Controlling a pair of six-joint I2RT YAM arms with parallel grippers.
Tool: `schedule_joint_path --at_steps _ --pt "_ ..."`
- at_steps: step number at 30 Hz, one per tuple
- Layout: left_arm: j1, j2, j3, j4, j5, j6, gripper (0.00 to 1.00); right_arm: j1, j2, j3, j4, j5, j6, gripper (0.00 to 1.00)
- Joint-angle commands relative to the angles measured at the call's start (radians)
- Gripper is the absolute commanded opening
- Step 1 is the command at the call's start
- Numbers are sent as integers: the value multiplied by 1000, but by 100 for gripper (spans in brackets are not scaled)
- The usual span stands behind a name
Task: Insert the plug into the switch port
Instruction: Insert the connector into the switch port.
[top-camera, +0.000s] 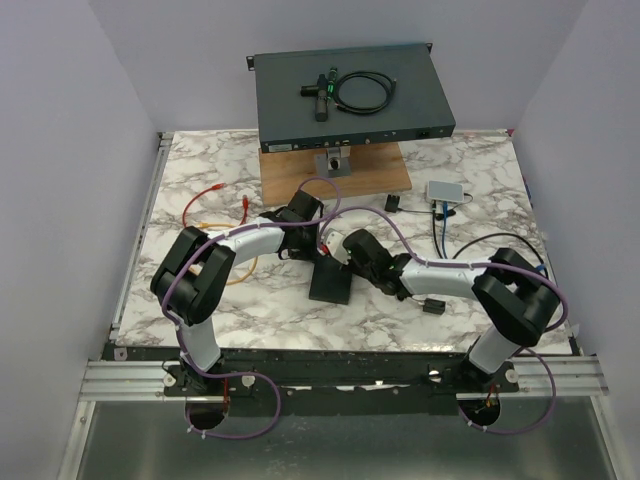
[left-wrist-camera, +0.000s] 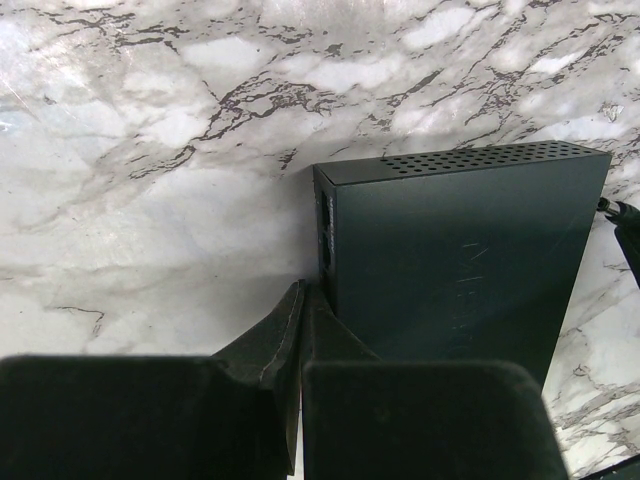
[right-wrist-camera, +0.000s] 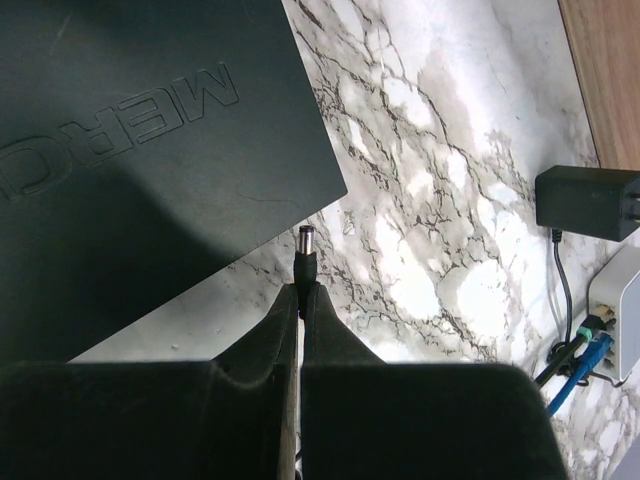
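I see the switch (top-camera: 332, 283) lying flat on the marble worktop (top-camera: 200, 300); the right jaws are closed on the plug (right-wrist-camera: 307, 248), a small black barrel connector sticking out past their tips; the plug sits just beside a corner of the switch, with a sliver of marble showing between them; the left jaws are closed on nothing, their tips just beside the switch's narrow side face, where I make out dark port openings (left-wrist-camera: 325, 235); I cannot tell whether those tips touch it; beyond the switch a large rack unit (top-camera: 350, 95) is held up above a wooden board (top-camera: 380, 175) on a metal stand; to the right of the switch lie a black power adapter (right-wrist-camera: 590, 203) and a white box (right-wrist-camera: 620, 300) with a blue cable (right-wrist-camera: 585, 360) plugged in.
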Motion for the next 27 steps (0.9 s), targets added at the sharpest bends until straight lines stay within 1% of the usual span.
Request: schedule_joint_path --at_steps 1,6,15,27 --pt "1 7 17 -10 14 9 0 -4 25 11 13 62 3 1" --pt "1 9 18 -12 15 9 0 -4 6 1 13 24 11 1" --pt "1 7 18 -11 15 9 0 -4 30 21 6 -37 21 1" --pt "1 16 23 -12 16 11 0 -5 46 24 0 -51 22 1"
